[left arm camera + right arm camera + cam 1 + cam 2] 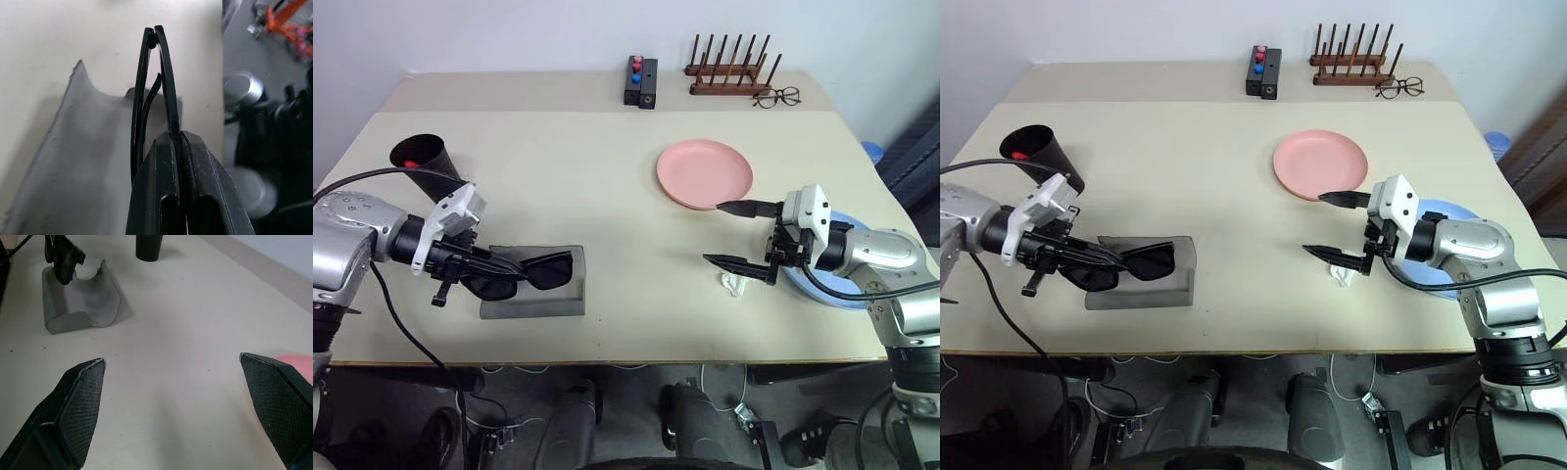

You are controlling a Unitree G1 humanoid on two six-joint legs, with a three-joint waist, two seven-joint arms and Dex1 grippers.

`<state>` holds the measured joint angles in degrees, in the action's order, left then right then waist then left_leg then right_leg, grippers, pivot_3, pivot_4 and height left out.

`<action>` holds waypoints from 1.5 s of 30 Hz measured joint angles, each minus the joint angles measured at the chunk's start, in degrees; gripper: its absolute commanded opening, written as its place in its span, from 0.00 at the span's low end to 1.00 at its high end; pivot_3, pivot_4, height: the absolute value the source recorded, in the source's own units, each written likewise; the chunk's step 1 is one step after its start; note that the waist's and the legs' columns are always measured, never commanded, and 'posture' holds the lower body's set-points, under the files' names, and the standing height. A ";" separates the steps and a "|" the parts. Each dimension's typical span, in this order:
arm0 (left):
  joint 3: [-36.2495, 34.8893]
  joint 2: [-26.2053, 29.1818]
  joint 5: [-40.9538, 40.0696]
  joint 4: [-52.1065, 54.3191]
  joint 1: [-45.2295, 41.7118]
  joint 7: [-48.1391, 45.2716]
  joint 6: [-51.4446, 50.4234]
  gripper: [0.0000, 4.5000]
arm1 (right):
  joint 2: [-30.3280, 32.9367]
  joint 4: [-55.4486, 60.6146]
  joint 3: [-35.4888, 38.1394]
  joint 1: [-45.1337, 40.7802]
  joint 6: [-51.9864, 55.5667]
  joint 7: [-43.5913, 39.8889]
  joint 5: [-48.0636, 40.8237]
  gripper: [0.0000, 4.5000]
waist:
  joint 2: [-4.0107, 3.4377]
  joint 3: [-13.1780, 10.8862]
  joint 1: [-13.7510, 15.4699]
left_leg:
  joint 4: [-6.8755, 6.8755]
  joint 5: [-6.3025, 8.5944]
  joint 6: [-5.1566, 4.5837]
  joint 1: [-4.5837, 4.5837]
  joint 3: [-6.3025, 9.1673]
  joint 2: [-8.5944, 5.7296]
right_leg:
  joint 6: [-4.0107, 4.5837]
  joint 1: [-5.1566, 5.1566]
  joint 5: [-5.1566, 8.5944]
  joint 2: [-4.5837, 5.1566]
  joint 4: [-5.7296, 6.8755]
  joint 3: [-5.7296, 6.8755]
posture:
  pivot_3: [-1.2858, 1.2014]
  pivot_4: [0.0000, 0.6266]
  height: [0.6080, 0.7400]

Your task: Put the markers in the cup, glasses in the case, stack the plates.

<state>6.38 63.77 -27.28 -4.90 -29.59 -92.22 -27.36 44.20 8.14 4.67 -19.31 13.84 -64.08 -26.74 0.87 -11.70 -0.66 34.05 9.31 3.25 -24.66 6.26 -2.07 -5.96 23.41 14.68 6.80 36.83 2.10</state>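
Note:
My left gripper (499, 266) is shut on the black glasses (543, 271) and holds them just over the open grey case (533, 305). In the left wrist view the fingers (195, 186) pinch the folded frame (164, 73) above the case's felt (83, 161). The black cup (429, 159) stands at the far left, with something red, seemingly a marker's cap (409, 164), in its mouth. The pink plate (703, 173) lies right of centre. My right gripper (739, 235) hangs open and empty just in front of it, over bare table. The blue plate (1447, 210) lies partly under my right forearm.
A small white crumpled thing (734, 284) lies by the right gripper's lower finger. At the table's back stand a black box with red and blue knobs (641, 80), a wooden peg rack (729, 73) and wire-framed spectacles (775, 96).

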 measured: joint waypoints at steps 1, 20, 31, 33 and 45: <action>0.05 -0.30 0.78 -1.41 0.12 -0.03 1.69 0.01 | 0.00 -0.11 0.00 0.00 -0.06 -0.07 0.18 1.00 | 0.00 0.00 0.00 | -0.01 0.00 0.00 0.00 0.00 0.00 | 0.00 0.02 0.00 -0.01 0.01 0.00 | 0.52 0.24 1.00; 13.85 -4.95 -3.47 -14.97 -6.18 -0.03 11.94 0.01 | -0.19 -0.74 0.23 0.00 0.44 0.47 0.76 1.00 | 0.00 0.00 -0.06 | 0.01 -0.01 -0.02 -0.03 -0.01 -0.03 | -0.02 0.03 -0.01 -0.04 0.06 0.01 | 0.52 0.24 1.00; 21.40 -3.18 -5.92 -17.79 -9.09 -0.03 15.62 0.01 | -0.11 0.61 0.64 0.58 1.45 1.35 0.67 1.00 | 0.00 0.00 -0.11 | 0.01 -0.01 -0.02 -0.03 -0.01 -0.03 | -0.02 0.03 -0.01 -0.04 0.08 0.01 | 0.52 0.24 1.00; 21.99 -3.10 -6.34 -18.37 -9.12 -0.03 15.99 0.01 | -0.11 0.63 0.71 0.58 1.69 1.46 0.67 1.00 | 0.00 0.00 -0.08 | 0.01 -0.01 -0.02 -0.03 0.00 -0.03 | -0.02 0.03 -0.01 -0.04 0.09 0.01 | 0.52 0.24 1.00; 27.03 -0.96 -8.52 -19.61 -10.47 -0.03 17.48 0.01 | -0.10 0.73 0.79 0.72 2.14 1.85 0.65 1.00 | 0.00 0.00 -0.06 | 0.01 -0.01 -0.02 -0.03 0.00 -0.03 | -0.02 0.03 -0.01 -0.04 0.08 0.01 | 0.52 0.24 1.00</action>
<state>33.41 62.82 -35.80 -24.50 -40.05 -92.25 -9.88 44.10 8.87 5.45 -18.59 15.97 -62.22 -26.08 0.87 -11.71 -0.73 34.06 9.30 3.23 -24.69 6.26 -2.10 -5.98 23.43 14.68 6.76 36.92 2.11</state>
